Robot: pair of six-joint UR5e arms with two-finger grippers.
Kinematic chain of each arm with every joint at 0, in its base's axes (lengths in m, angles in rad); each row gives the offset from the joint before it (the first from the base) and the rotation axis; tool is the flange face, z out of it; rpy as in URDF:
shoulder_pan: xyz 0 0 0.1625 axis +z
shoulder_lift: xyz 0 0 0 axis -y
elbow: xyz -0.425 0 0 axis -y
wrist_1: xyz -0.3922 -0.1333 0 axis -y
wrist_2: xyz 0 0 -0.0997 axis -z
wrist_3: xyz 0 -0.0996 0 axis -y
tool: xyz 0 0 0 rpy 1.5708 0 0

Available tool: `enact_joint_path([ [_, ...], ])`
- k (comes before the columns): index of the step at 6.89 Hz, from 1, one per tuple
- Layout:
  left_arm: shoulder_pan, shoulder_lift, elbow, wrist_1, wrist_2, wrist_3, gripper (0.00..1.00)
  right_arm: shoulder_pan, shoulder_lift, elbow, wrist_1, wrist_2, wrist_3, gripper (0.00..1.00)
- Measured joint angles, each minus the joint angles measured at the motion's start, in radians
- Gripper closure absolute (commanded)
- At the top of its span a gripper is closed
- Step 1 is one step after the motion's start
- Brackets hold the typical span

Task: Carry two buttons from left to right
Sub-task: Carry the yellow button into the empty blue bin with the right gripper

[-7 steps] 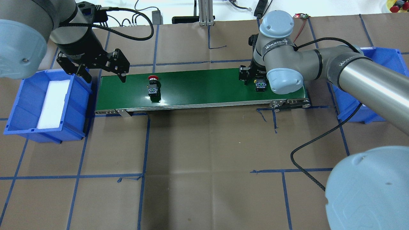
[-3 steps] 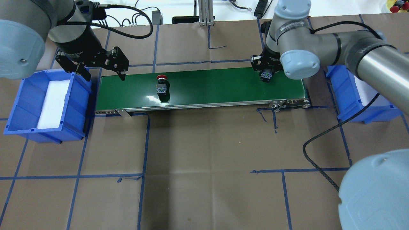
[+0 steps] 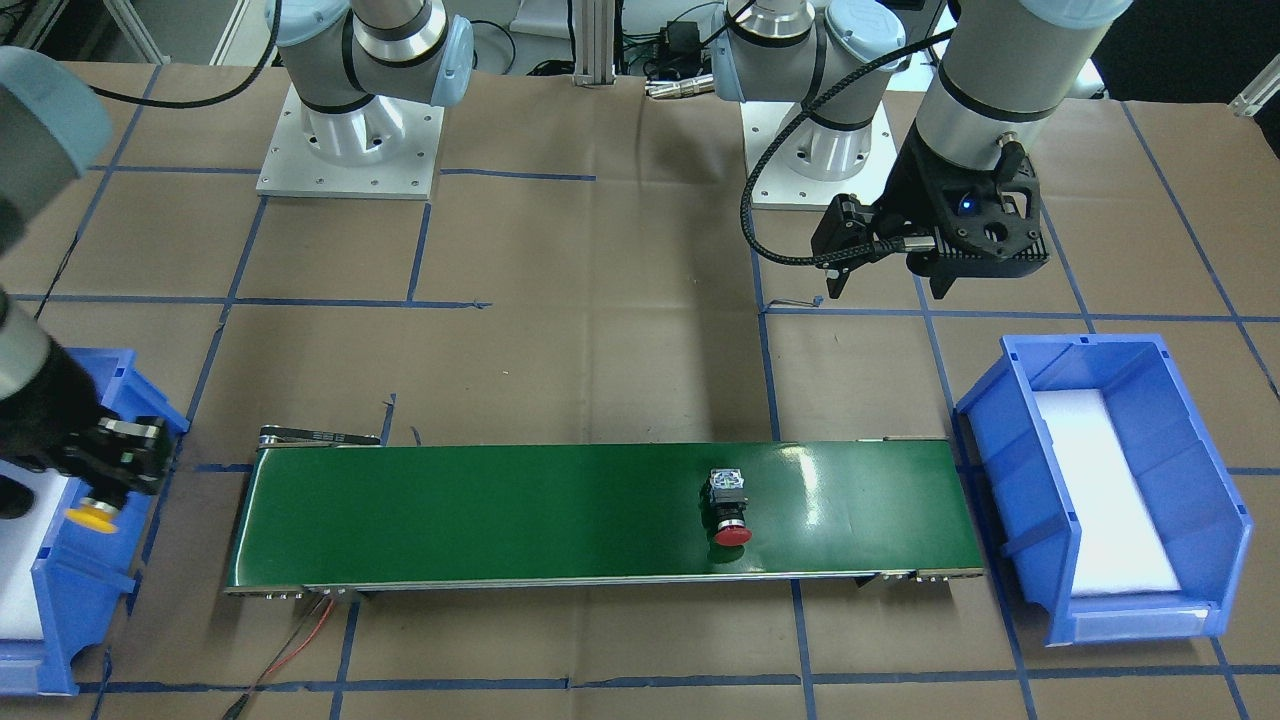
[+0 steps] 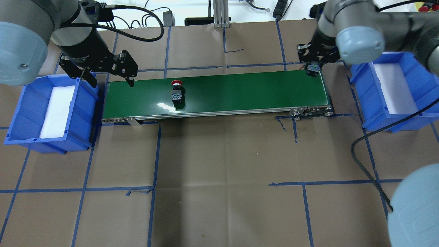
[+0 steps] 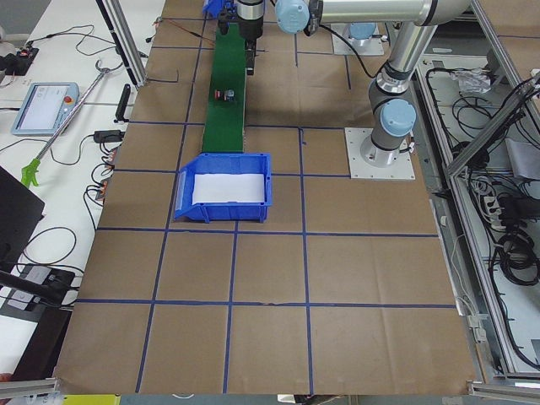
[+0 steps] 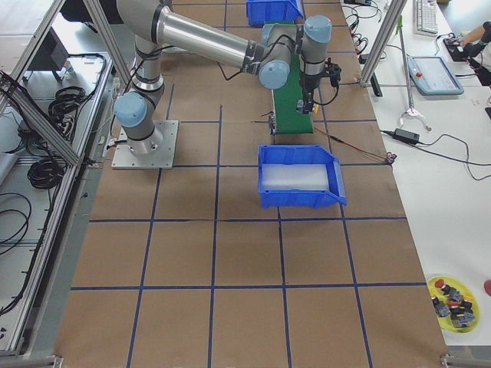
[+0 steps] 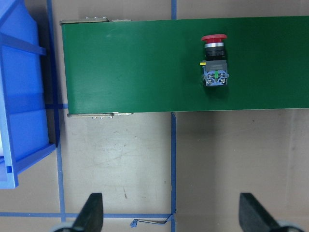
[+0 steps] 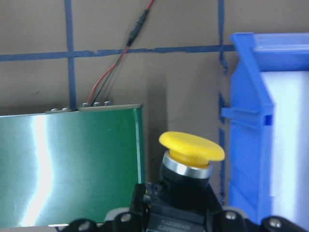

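Note:
The red button (image 4: 177,92) lies on its side on the green conveyor belt (image 4: 240,89), left of the middle; it also shows in the front view (image 3: 728,505) and the left wrist view (image 7: 215,60). My left gripper (image 4: 111,80) is open and empty above the belt's left end, beside the left blue bin (image 4: 20,113). My right gripper (image 4: 312,68) is shut on the yellow button (image 8: 191,147), held in the air over the gap between the belt's right end and the right blue bin (image 4: 360,89). The yellow cap also shows in the front view (image 3: 92,516).
Both bins hold a white foam pad (image 4: 56,109). A red and black wire (image 8: 113,72) runs from the belt's right end. An aluminium post (image 4: 221,13) and cables stand at the table's back edge. A yellow dish of spare buttons (image 6: 453,295) lies far off.
My right gripper has lifted the yellow button off the belt's right end and carried it right, toward the right bin. The red button has moved right along the belt. The left gripper has barely moved.

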Motion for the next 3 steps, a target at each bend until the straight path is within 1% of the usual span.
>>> enact_joint_path([
  [1, 0.0, -0.003, 0.0, 0.003, 0.0, -0.001, 0.0, -0.069, 0.004, -0.045, 0.029, 0.0, -0.129, 0.95],
  [2, 0.0, -0.003, -0.001, 0.005, 0.0, -0.001, 0.0, -0.126, 0.016, -0.065, 0.04, -0.001, -0.245, 0.96],
  [3, 0.0, -0.002, -0.002, 0.007, 0.0, 0.0, 0.0, -0.17, 0.026, -0.062, 0.042, -0.001, -0.324, 0.96],
])
